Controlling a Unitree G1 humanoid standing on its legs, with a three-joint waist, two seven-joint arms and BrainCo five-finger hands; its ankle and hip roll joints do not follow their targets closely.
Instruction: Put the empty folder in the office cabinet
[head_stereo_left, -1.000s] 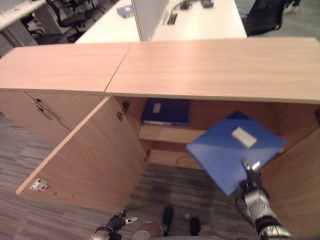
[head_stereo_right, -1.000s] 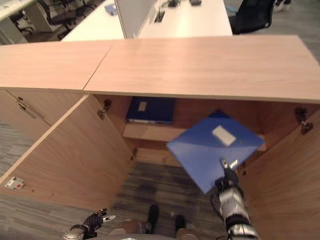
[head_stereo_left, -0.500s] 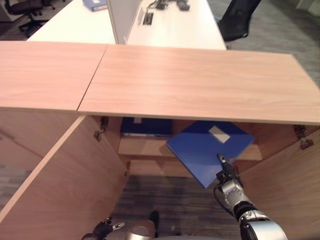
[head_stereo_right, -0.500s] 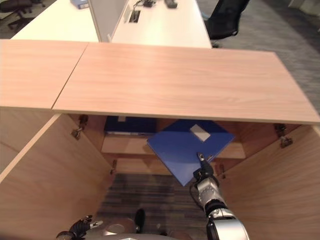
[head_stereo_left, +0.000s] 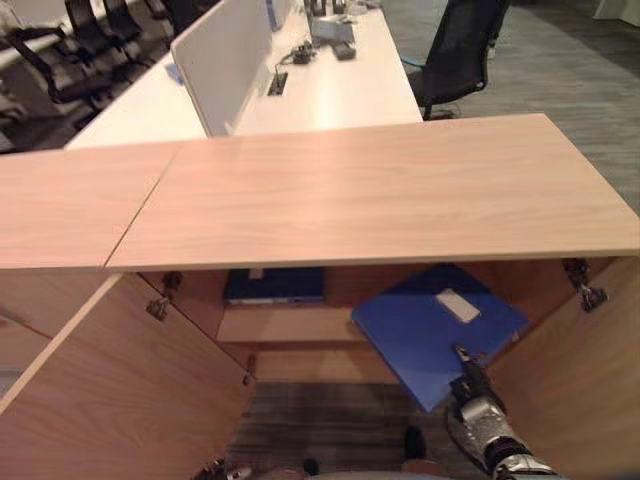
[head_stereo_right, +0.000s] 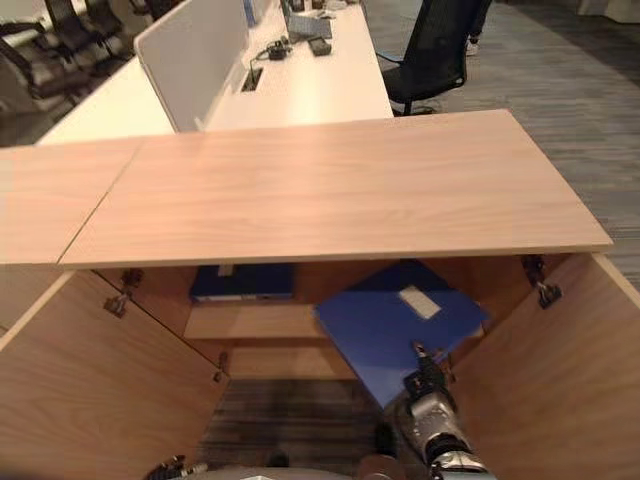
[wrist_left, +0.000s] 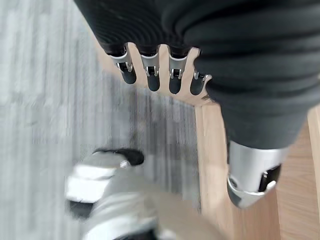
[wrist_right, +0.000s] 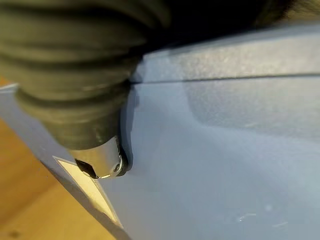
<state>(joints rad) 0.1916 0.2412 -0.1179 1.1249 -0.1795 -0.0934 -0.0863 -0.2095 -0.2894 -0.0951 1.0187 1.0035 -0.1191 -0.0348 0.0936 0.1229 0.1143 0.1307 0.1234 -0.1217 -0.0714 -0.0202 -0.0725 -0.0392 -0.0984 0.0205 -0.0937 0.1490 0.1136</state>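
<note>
Dark blue binder (head_stereo_left: 273, 285): lies flat on an inner shelf (head_stereo_left: 290, 324), left half, white label facing outward.
White desk (head_stereo_left: 300, 85): long, stands behind the wooden unit, running away from the camera.
White divider panel (head_stereo_left: 225, 55): upright along the middle of the desk.
Small dark devices (head_stereo_right: 305, 32): on the desk's far end, right of the panel; kind cannot be told.
Black office chair (head_stereo_left: 462, 45): just beside the desk's right edge.
Further black chairs (head_stereo_left: 90, 40): upper left, well apart.
Grey striped carpet (head_stereo_left: 560, 70): covers the floor.
</note>
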